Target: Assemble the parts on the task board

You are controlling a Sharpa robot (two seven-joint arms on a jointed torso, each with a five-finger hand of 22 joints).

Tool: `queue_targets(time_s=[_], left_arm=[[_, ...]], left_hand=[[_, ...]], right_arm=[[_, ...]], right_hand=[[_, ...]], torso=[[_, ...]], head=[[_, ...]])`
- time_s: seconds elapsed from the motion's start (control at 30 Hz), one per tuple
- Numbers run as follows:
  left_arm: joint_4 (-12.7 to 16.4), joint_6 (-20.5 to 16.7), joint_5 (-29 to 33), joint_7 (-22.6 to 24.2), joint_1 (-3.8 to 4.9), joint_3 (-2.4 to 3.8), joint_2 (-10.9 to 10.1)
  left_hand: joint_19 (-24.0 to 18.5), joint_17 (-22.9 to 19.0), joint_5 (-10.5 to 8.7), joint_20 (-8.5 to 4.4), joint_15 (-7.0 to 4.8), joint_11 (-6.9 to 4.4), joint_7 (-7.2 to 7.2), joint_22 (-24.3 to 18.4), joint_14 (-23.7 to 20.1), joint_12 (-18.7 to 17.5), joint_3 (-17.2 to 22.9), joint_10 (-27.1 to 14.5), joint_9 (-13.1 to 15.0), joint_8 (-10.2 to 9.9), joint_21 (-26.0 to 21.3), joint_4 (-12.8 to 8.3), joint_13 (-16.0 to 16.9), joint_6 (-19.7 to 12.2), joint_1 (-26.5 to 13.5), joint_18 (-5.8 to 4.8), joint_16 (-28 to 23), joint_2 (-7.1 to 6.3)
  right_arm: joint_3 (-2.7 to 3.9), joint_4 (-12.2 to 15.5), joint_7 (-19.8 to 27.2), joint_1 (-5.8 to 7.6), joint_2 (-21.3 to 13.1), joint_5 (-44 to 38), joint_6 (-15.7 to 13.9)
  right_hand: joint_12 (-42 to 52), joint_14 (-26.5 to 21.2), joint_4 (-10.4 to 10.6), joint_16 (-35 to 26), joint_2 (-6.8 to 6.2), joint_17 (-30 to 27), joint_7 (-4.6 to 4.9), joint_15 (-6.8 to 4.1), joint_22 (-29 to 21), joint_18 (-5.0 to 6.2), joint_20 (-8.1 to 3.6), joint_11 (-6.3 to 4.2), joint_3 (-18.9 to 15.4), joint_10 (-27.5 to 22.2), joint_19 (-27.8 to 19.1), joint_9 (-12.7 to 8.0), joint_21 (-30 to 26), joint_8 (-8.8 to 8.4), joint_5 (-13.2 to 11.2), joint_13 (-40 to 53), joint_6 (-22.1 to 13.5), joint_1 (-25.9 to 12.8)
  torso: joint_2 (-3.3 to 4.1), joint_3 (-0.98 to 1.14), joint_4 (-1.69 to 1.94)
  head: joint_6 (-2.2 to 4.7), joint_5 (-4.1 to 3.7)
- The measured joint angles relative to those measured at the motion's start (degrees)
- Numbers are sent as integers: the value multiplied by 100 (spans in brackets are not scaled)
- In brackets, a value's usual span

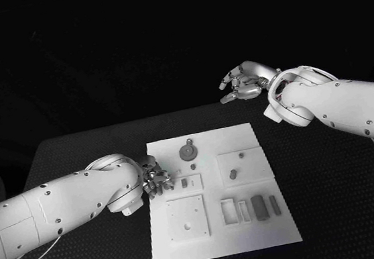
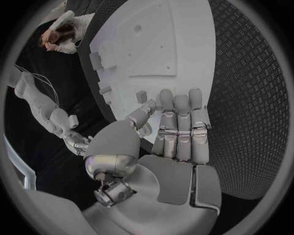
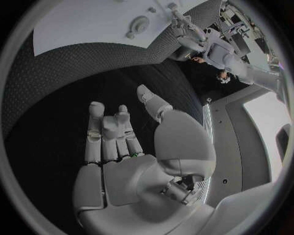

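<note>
Black bench (image 1: 73, 149) w/ the white task board (image 1: 216, 192) in the middle, small grey parts (image 1: 250, 208) lying on it. Left robot hand (image 1: 155, 179) sits at the board's left edge, fingers straight & close together, holding nothing. Right robot hand (image 1: 243, 83) hangs past the far edge, loosely open, empty. Best to pick one part, go slow, pinch it square.
</note>
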Motion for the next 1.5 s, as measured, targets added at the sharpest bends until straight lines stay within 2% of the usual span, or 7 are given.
queue_targets(time_s=[0.63, 0.8, 0.87, 1.2, 1.5], left_arm=[[55, 108, -152, -43, -1, 5, 18], [91, 131, -286, -47, -6, 9, 21], [98, 138, -340, -48, -8, 10, 24], [104, 160, -500, -52, -13, 13, 26], [80, 154, -519, -37, -19, 13, 22]], left_hand=[[20, -19, -1, 20, 0, -11, 15, 31, 0, 23, -1, -11, -5, -1, 0, 1, -1, 29, 24, 0, 22, -35], [41, -26, -1, -2, -13, -10, 15, 43, 13, 23, -1, -10, -5, -1, 0, 1, 0, 29, 24, 0, 31, -35], [70, -38, -1, -30, -30, -44, 26, 79, 76, 97, -1, 24, -5, -1, 31, 1, 27, 43, 24, 0, 108, -35], [72, -73, -1, -32, -40, -49, 30, 134, 83, 167, -1, 33, -5, -31, 33, 1, 72, 69, 23, 0, 174, -36], [93, -121, 2, -52, -53, -59, 48, 201, 95, 278, 36, 28, 12, -33, 67, -16, 117, 112, -85, 0, 291, 38]], right_arm=[[0, 6, 0, -4, -7, 0, 11], [0, 6, 0, -5, -8, 0, 14], [0, 7, 0, -5, -8, 0, 15], [0, 7, 1, -7, -8, 0, 20], [0, 3, 1, -12, -2, 1, 23]], right_hand=[[0, 0, 0, 0, 0, -5, -4, 0, 0, -32, 0, 0, 0, 0, 0, -5, 0, 0, 0, -5, 3, 0], [0, 0, 0, 0, 0, -5, -6, 0, 0, -33, 1, 0, 0, 0, 0, -4, 0, 0, 0, -5, 5, 0], [0, 0, 0, 0, 0, -5, -9, 0, 0, -34, 1, 0, 0, 0, 0, -4, 0, 0, 0, -5, 8, 0], [0, 0, 16, 0, 0, -5, -16, 0, 0, -38, 1, 0, -16, 0, 0, -4, 0, 0, 0, -4, 14, 0], [0, 0, 16, 0, 0, -4, 11, 0, 0, -41, 1, 0, -16, 0, 0, -4, 0, 0, 0, -4, 12, 0]], torso=[[1, 4, -1], [1, 6, -1], [1, 6, -2], [1, 6, -4], [2, 5, -1]], head=[[-21, -10], [-32, -13], [-33, -14], [-41, -17], [-40, -13]])
